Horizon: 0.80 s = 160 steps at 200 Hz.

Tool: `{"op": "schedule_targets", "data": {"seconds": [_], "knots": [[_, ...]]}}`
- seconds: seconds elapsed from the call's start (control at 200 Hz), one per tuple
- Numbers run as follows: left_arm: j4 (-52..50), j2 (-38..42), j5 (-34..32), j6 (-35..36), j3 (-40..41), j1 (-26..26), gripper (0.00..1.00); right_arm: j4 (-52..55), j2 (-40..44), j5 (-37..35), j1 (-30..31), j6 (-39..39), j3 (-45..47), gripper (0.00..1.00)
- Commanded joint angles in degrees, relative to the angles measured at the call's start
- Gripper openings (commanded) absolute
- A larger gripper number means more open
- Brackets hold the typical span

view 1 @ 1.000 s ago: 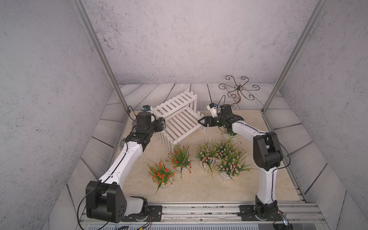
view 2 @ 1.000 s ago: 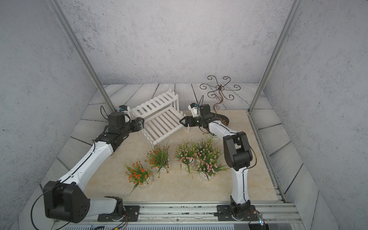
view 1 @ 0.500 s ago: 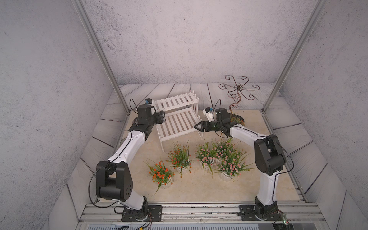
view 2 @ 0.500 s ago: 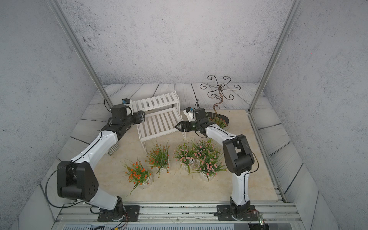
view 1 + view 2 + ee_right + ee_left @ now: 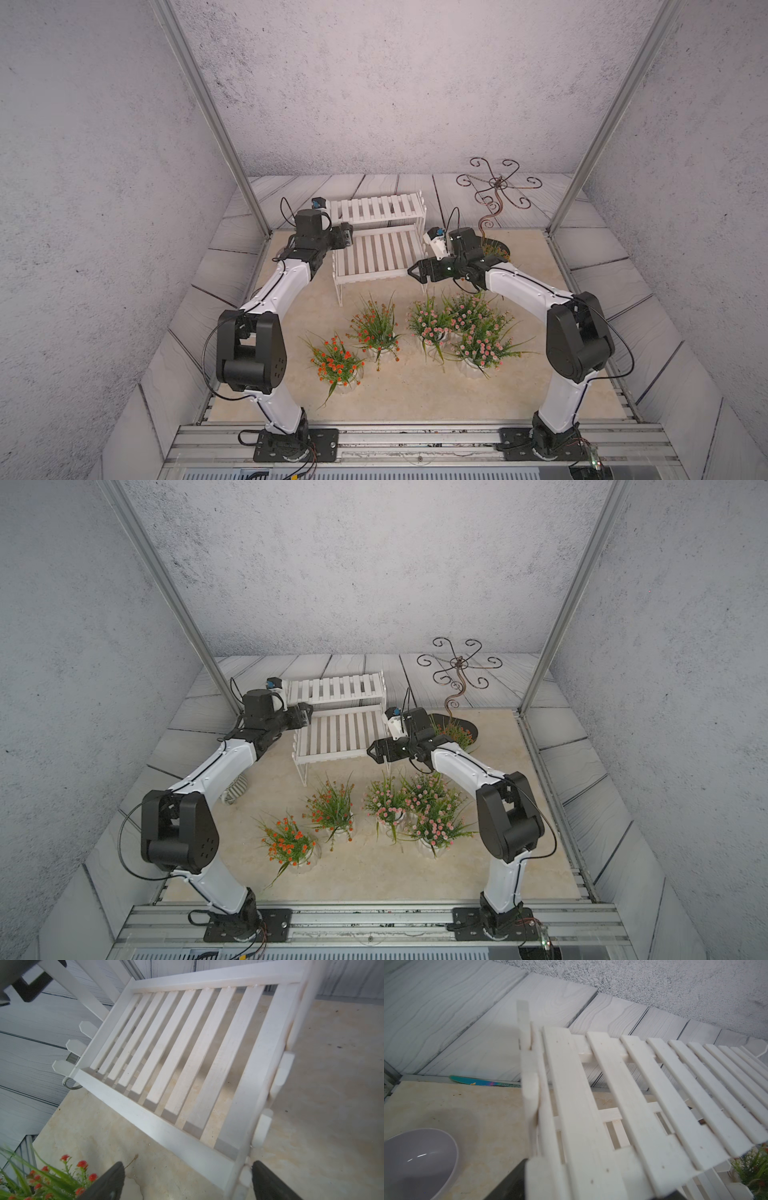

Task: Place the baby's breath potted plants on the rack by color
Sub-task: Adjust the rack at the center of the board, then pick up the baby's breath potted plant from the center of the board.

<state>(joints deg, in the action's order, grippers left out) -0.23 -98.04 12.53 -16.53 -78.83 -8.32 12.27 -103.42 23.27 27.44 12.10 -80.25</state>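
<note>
Top views. The rack [image 5: 378, 249] stands upright at centre frame, on the back part of the beige desk [image 5: 415, 395]. The left hand [image 5: 347, 237] is at the rack's left end, clenched on its side frame. The right hand [image 5: 414, 272] sits at the rack's lower right corner, released, with its jaws spread. Below the rack in both top views, on the desk and apart from it, we see two orange-red plants [image 5: 376, 328] left of three pink plants [image 5: 467, 311]. We note a sixth plant [image 5: 453, 731] right of the rack, behind the right arm, at the dark oval base of the scrolled metal stand [image 5: 457, 663].

Left wrist. Rack slats [image 5: 612, 1105] fill the right of the frame. A dark finger [image 5: 517, 1182] at the bottom edge lies against the rack's end piece. A lilac bowl [image 5: 419, 1159] sits lower left on the desk.

Right wrist. The lower tier [image 5: 187, 1043] fills the centre. Two dark fingers [image 5: 112, 1180] sit wide apart at the bottom edge. The rack's corner post rises between them, close to the lower-right one. We cannot tell whether they touch. Orange-red flowers [image 5: 41, 1178] show lower left.
</note>
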Motion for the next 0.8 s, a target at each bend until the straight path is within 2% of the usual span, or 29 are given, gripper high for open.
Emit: {"op": "schedule_targets", "data": {"seconds": [0.0, 0.16, 0.385, 0.575, 0.796], "knots": [[-0.04, 0.0, 2.64, -0.83, -2.52, -1.08, 0.81, 3.99, 7.17, -6.7, 0.32, -2.66, 1.5, 0.96], [-2.47, 3.47, 1.77, -0.34, -1.38, -1.21, 0.82, 8.1, 12.97, -10.86, 0.34, -4.3, 3.26, 0.98], [-9.62, 10.46, -0.61, -1.95, 0.34, 0.0, 0.85, 10.05, 20.6, -7.17, 2.14, -6.88, 5.77, 1.0], [-19.53, 15.72, -4.58, -3.03, 1.19, 1.12, 0.88, 12.57, 24.82, -8.46, 11.5, -8.78, 8.31, 1.0], [-23.52, 20.89, -3.19, -5.15, 6.07, 2.42, 0.98, 8.81, 32.31, -15.99, 27.24, -4.56, 19.77, 1.0]]}}
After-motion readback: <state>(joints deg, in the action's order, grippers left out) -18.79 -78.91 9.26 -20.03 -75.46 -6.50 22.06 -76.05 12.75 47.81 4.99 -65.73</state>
